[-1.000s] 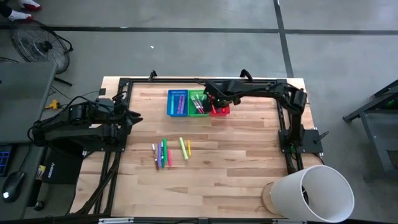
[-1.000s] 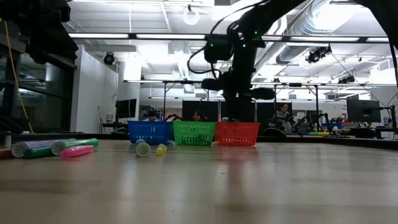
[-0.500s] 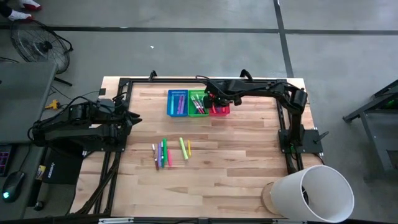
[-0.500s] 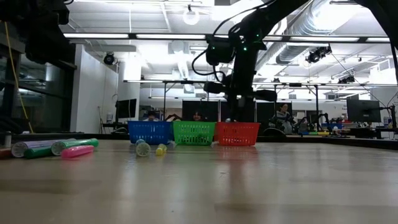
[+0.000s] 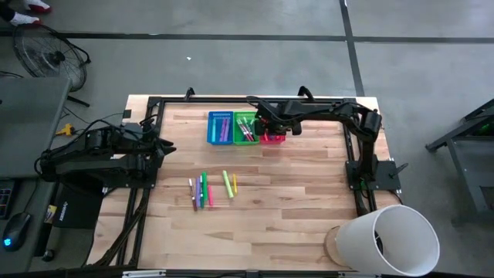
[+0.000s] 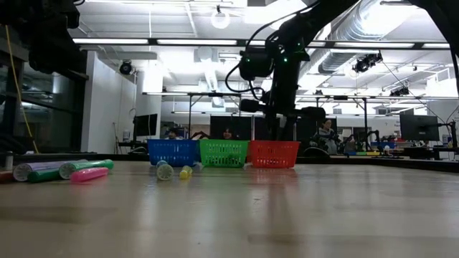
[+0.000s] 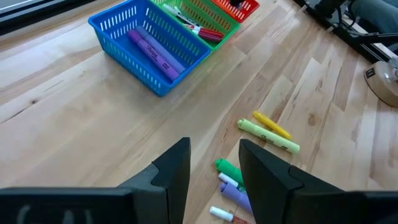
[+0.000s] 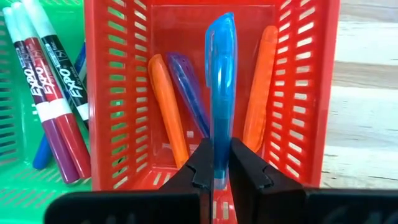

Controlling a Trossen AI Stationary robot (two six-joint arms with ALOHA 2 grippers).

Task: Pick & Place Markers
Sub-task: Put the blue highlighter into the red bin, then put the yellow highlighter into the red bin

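Our left gripper (image 7: 214, 165) waits open at the table's left edge, short of the loose markers (image 5: 210, 188) mid-table. Farther right, our right gripper (image 8: 216, 163) hangs over the red basket (image 8: 311, 93), clamped on a blue marker (image 8: 220, 74). We judge this the placing step; next comes opening the fingers to drop it in. From overhead the arm hides that basket's contents.

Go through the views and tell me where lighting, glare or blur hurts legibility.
Low view: bright ceiling strip lights backlight the dark right arm into a silhouette, and the near wooden tabletop is out of focus.
Right wrist view: the translucent blue marker in the right pincer is sharp, with glossy highlights.
High view: even light, the loose markers small.
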